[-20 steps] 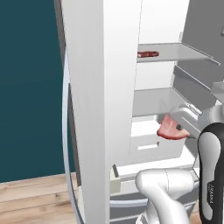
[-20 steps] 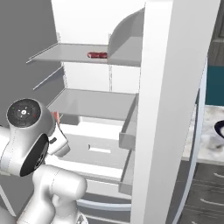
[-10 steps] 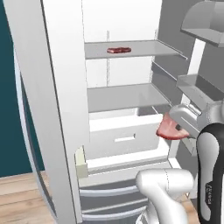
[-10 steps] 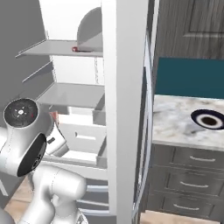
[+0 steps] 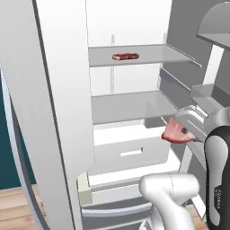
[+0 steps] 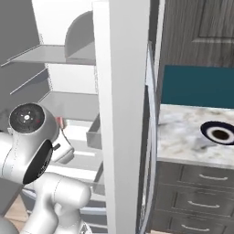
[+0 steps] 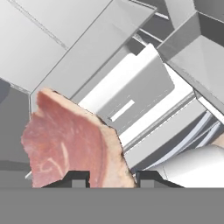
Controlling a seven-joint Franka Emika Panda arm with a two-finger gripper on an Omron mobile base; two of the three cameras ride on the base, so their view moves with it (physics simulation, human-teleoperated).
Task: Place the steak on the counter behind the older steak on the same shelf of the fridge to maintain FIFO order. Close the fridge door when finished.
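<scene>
Open fridge (image 5: pixel 134 27) ahead; fingers (image 7: pixel 76 178) clamped on the steak (image 5: pixel 174 133), older steak (image 5: pixel 125 56) at 11 o'clock on the shelf (image 5: pixel 152 54).

left base view: looking from behind-left, straight into the open fridge (image 5: pixel 134 27). right base view: looking from behind-right, sharing the fridge, adding the counter (image 6: pixel 192 137). hand view: very near, tilted, facing fridge drawers.

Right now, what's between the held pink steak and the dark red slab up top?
Left base view: the lower grey shelf panel lies between pale pink steak chunk and dark red slab.
</scene>
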